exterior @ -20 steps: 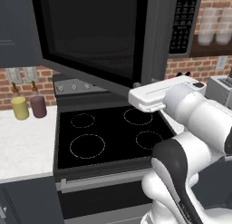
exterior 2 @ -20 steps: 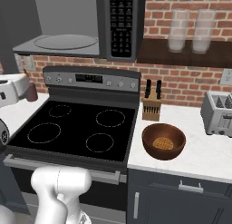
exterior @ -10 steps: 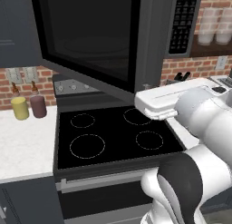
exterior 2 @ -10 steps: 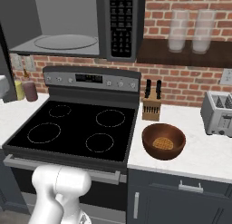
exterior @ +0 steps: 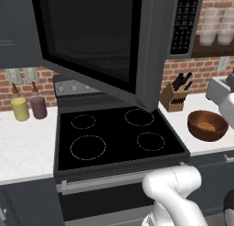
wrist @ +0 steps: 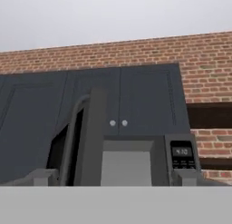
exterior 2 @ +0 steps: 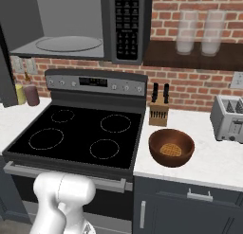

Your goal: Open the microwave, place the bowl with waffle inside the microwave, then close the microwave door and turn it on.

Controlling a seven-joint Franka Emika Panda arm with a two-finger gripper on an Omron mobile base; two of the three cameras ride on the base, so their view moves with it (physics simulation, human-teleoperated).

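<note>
**Door open, hand empty: bowl pick-up next**

Opening step judged done. Large dark grey microwave door with black glass window [exterior: 91, 42] swung wide on its left hinge, baring the light grey cavity and round glass turntable of the wide dark grey microwave [exterior 2: 71, 29]. Nothing on that turntable yet, so loading comes next, then closing and starting.

Hand [wrist: 114, 178] spread wide, the two dark fingertips [wrist: 41, 177] far apart at either side of its own view. Holds nothing and touches nothing; bare gap between the tips. Points up and forward at the microwave: cavity straight ahead and well apart, door edge-on just left of that opening, black keypad strip to the right, dark cupboards and red brick wall above.

Round reddish-brown wooden-looking bowl [exterior 2: 171, 147] upright on the white bench [exterior 2: 213, 166], golden waffle [exterior 2: 171, 149] lying flat in its bottom. Judged well below the hand's line of aim and off to its right. Near the bowl: wooden knife block [exterior 2: 158, 113] just behind, silver toaster [exterior 2: 230, 118] further right, black-topped stove [exterior 2: 76, 133] just to the left.

Next move calls for tilting the hand down, bringing it over the bowl's rim, and closing one fingertip inside and one outside the wall. Bowl deep and curved, so a rim pinch likely to tip unless carried level.
</note>
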